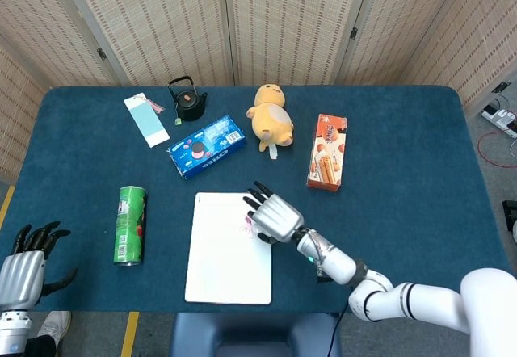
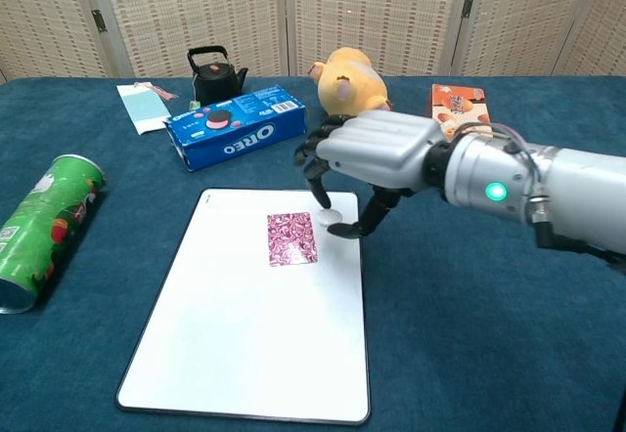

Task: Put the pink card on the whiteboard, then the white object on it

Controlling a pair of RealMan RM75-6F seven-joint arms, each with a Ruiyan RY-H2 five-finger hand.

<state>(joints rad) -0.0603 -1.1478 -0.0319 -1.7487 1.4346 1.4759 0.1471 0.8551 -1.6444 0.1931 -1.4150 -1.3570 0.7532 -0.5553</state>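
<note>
So the pink card [image 2: 292,238] is already lying flat on the whiteboard [image 2: 235,344], which means we're on the second half: getting the white object [image 2: 331,218] onto the card. The right hand [image 2: 377,158] is pinching it between thumb and a fingertip, hovering over the board just right of the card, while the left hand [image 1: 23,273] sits off the table's near corner with fingers spread, holding nothing. Next move looks like a small nudge left, then down and release.

One whiteboard [image 2: 245,354], one pink card [image 2: 291,238], one white object [image 2: 331,219], two hands: left [image 1: 23,270], right [image 2: 377,153]
</note>
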